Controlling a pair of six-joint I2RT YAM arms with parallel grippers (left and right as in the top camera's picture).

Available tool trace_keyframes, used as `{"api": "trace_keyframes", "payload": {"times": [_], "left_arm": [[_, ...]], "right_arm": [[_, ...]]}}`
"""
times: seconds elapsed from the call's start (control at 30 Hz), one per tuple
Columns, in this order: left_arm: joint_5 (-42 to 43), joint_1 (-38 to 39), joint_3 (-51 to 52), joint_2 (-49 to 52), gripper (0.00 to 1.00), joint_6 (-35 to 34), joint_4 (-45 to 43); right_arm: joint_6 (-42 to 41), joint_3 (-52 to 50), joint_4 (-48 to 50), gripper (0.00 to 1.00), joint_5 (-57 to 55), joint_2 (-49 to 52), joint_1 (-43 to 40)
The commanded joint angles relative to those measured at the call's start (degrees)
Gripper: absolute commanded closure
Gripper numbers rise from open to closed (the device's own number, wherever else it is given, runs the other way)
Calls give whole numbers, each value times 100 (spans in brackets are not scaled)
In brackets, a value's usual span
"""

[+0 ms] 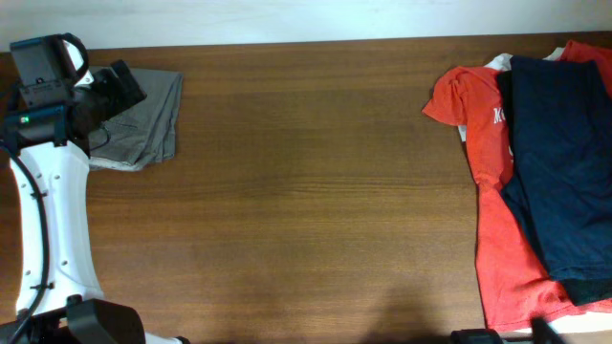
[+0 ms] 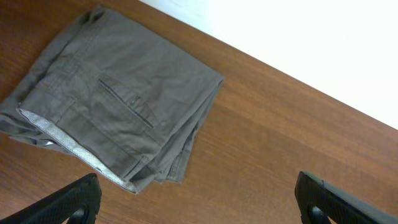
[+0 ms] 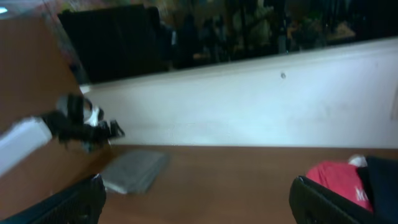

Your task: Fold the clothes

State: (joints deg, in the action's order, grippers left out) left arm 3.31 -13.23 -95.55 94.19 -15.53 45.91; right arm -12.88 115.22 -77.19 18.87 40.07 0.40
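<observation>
The grey-khaki shorts (image 1: 148,119) lie folded into a compact stack at the table's far left corner. In the left wrist view the shorts (image 2: 118,102) show a pocket seam on top and pale lining along the lower edge. My left gripper (image 2: 198,202) is open and empty, hovering just beside the stack; in the overhead view it (image 1: 120,86) sits over the stack's left part. My right gripper (image 3: 199,202) is open and empty, high near the front right, looking across the table at the shorts (image 3: 134,171).
An orange-red T-shirt (image 1: 497,201) with a dark navy garment (image 1: 559,153) on top lies at the right side of the table. The white wall (image 2: 311,43) runs behind the table's far edge. The left arm (image 1: 53,220) stands along the left edge.
</observation>
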Motion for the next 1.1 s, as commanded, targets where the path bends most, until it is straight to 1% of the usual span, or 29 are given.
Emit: {"api": "trace_keyframes", "payload": {"times": [0.0,0.07,0.13,0.17,0.23,0.27,0.33,0.4,0.5,0.57,0.6,0.7,0.77,0.87,0.93,1.07], "left_arm": [[81,11,20,9,1,13,-13],[81,11,20,9,1,13,-11],[81,11,20,9,1,13,-11],[81,11,20,9,1,13,-11],[81,11,20,9,1,13,-11],[81,11,20,9,1,13,-11],[81,11,20,9,1,13,-11],[81,11,20,9,1,13,-11],[81,11,20,9,1,13,-11],[81,11,20,9,1,13,-11],[81,11,20,9,1,13,-11],[81,7,20,9,1,13,-13],[81,7,20,9,1,13,-11],[81,7,20,9,0,13,-11],[81,7,20,9,1,13,-11],[81,7,20,9,1,13,-11]], "right_arm": [[46,-1596,24,2,-160,-1137,0],[44,-2516,203,2,-160,-1764,0],[44,-3340,595,2,-160,-2247,0],[44,-3751,863,2,-160,-2461,0],[46,-4765,1742,2,-168,-2900,-2],[46,-4959,1934,2,-186,-2970,0],[46,-5965,2951,2,-280,-3272,0],[48,-6631,3615,2,-315,-3475,0],[48,-7932,5047,2,-339,-3956,-7],[48,-8526,5722,2,-444,-3969,-7],[55,-8686,5895,2,-487,-3978,-4],[63,-9538,6808,2,-979,-3982,-4],[63,-10076,7213,2,-1397,-3982,-4],[66,-10570,7320,2,-1773,-3985,-4],[68,-10756,7322,2,-1950,-3985,-4],[595,-10880,7320,2,-1958,-3985,-7]]}}
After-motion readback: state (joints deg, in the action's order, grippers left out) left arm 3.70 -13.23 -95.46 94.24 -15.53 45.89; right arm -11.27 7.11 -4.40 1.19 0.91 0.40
